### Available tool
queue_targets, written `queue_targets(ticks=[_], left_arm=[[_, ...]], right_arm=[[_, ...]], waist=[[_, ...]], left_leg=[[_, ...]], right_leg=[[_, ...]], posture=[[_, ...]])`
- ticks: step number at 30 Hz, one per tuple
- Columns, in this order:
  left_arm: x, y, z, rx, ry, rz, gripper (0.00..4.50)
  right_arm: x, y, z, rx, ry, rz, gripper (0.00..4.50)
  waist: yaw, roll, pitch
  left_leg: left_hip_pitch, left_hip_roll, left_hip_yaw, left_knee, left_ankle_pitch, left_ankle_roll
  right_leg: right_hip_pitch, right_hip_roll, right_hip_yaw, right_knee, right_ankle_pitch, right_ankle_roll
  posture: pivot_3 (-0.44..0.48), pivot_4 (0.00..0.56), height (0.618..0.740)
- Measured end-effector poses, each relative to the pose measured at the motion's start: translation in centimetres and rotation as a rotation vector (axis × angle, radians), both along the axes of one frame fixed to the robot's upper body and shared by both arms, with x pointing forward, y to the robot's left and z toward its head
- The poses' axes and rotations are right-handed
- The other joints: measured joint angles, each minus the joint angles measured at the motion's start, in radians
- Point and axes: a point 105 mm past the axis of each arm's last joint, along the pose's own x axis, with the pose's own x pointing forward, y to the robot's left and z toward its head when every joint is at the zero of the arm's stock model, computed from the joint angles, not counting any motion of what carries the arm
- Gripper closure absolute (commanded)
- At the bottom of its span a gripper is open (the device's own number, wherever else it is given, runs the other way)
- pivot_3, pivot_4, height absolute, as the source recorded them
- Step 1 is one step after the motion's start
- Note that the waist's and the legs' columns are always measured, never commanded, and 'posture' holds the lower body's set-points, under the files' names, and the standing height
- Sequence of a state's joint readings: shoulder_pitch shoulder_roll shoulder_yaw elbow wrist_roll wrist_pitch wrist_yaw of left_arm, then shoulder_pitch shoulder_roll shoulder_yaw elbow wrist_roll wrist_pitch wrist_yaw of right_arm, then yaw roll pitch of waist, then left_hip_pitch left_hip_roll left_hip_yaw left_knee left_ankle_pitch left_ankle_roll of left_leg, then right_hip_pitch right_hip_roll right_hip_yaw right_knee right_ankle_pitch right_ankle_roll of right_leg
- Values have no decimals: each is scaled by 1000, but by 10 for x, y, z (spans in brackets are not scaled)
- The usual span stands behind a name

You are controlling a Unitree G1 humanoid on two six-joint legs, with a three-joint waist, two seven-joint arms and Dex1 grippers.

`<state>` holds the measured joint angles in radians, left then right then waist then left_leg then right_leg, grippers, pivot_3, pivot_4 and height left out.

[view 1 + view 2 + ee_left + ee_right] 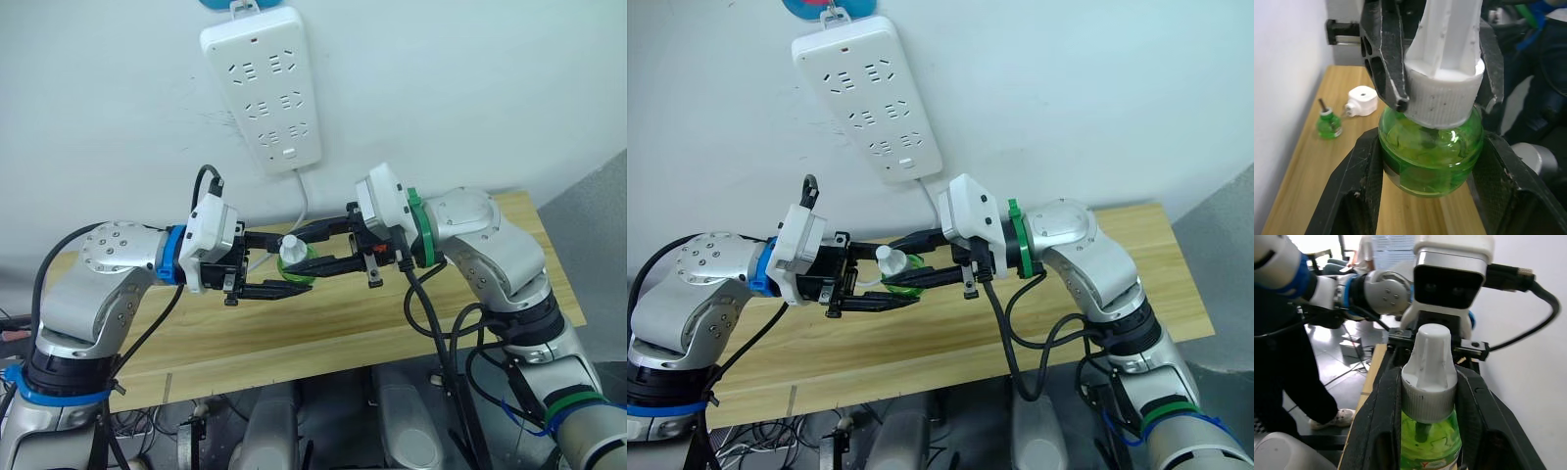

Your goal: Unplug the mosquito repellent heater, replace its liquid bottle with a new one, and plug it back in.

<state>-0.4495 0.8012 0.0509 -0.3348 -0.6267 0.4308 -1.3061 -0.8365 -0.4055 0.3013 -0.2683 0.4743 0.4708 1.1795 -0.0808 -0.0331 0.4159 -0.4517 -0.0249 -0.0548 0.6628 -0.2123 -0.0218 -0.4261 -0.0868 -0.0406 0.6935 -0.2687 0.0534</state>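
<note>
Left wrist view: both jaws clamp the bottle.

The heater lies on the table just beside a small bottle, near its wall-side edge. The power strip hangs on the wall behind the table.

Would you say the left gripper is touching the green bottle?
Touching: the left wrist view shows the left gripper fingers pressed against both sides of the green bottle.

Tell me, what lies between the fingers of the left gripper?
A green liquid bottle with a white cap sits between the left gripper's fingers, seen in the left wrist view. The right gripper's fingers clasp its cap.
</note>
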Motion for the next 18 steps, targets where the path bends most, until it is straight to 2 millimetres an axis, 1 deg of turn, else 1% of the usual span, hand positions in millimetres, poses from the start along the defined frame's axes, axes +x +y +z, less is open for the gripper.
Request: queue_targets(ticks=[7,15,16,17,18], left_arm=[[-1,-1,1,6,1,-25,2276],[0,-1,0,0,3,-24,2276],[0,-1,0,-4,4,-24,2276],[0,-2,0,-14,9,-26,2276],[1,-3,1,-27,10,-25,2276]], right_arm=[[-1,1,1,4,-16,59,3399],[1,1,1,0,-7,58,3399],[1,1,2,-8,-5,55,2681],[1,2,2,-20,-11,55,2478],[0,4,2,-33,-13,59,2053]], waist=[[0,0,0],[0,0,0],[0,0,0],[0,0,0],[0,0,0]], left_leg=[[0,0,0,0,0,0],[0,0,0,0,0,0],[0,0,0,0,0,0],[0,0,0,0,0,0],[0,0,0,0,0,0]], right_leg=[[0,0,0,0,0,0],[0,0,0,0,0,0],[0,0,0,0,0,0],[0,0,0,0,0,0],[0,0,0,0,0,0]], posture=[[-105,392,734],[-109,387,734],[-111,386,734],[-111,386,734],[-113,382,734]])
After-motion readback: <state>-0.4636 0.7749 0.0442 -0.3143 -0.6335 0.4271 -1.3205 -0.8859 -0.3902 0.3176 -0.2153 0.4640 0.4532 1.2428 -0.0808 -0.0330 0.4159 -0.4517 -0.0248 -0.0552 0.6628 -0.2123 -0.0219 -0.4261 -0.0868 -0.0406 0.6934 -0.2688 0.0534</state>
